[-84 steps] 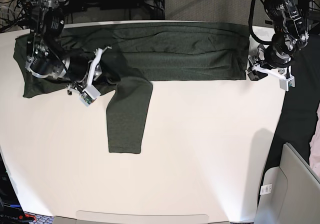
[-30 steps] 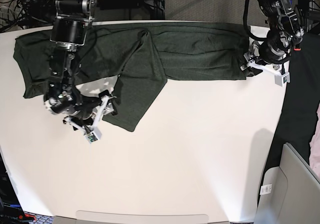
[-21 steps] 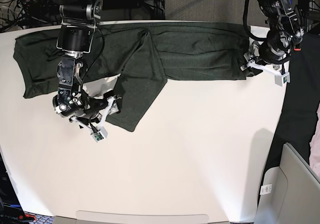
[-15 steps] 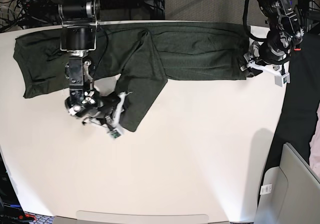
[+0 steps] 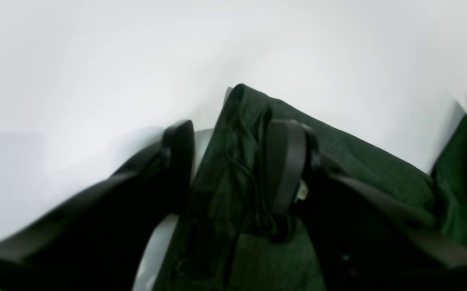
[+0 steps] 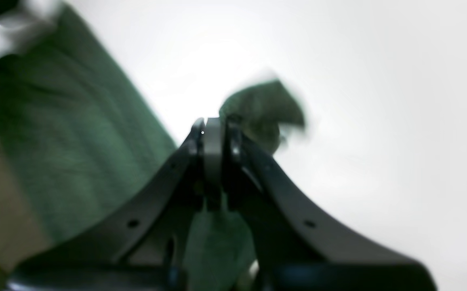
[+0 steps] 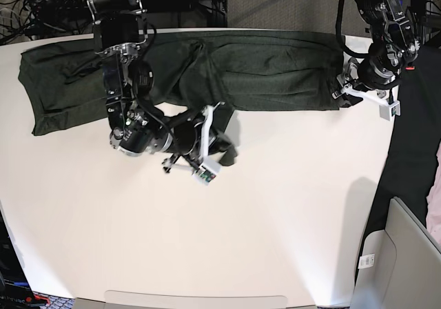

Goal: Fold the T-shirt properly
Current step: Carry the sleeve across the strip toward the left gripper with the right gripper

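From the base view I see the T-shirt (image 7: 262, 71) spread along the far edge of the white counter (image 7: 289, 212), with my right tool (image 7: 222, 131) out over the middle holding a bunched sleeve end, which only the blurred right wrist view confirms: its jaws are pinched together on a thin fold of green fabric (image 6: 213, 145). My left tool (image 5: 229, 165) sits at the shirt's far end, and the left wrist view shows what the base view hides: jaws fairly wide, a rumpled corner of the T-shirt standing between them, the right-hand pad (image 5: 284, 161) touching it.
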Robot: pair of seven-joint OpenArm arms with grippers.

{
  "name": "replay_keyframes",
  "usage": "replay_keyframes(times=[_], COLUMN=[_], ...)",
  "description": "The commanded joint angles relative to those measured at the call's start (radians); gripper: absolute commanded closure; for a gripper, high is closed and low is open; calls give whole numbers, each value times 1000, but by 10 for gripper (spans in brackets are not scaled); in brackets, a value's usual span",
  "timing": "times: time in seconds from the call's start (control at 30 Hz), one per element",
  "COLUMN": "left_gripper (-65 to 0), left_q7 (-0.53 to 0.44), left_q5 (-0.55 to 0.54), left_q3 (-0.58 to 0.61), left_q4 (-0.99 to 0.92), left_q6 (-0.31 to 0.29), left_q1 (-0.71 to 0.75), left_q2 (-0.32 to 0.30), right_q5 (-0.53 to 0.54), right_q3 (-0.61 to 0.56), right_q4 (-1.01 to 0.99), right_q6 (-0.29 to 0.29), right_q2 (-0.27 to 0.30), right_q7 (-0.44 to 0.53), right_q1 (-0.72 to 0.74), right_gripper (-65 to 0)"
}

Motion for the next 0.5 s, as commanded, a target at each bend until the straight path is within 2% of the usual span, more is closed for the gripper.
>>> replay_keyframes(times=[0.0,0.1,0.23,0.47], left_gripper=[-267,-267,-267,-267], left_q7=[-15,-15,-15,-15], left_q5=[-8,-8,-8,-8], left_q3=[-7,-10,-10,-10], left_q4=[16,14,14,14], left_q6=[-5,-5,-5,-5], left_q1=[-7,-7,-6,-3], left_q2=[-12,-17,-17,-17], right_q5=[32,118,156,211], right_q3=[-1,-4,-18,-147], right_q4=[16,13,13,10], right_q6=[5,5,5,5], right_q2=[-11,-55,-106,-121], right_q7=[-7,-35,-86,-93], right_q1=[2,-14,-21,-8], right_gripper=[-3,-3,-4,-4])
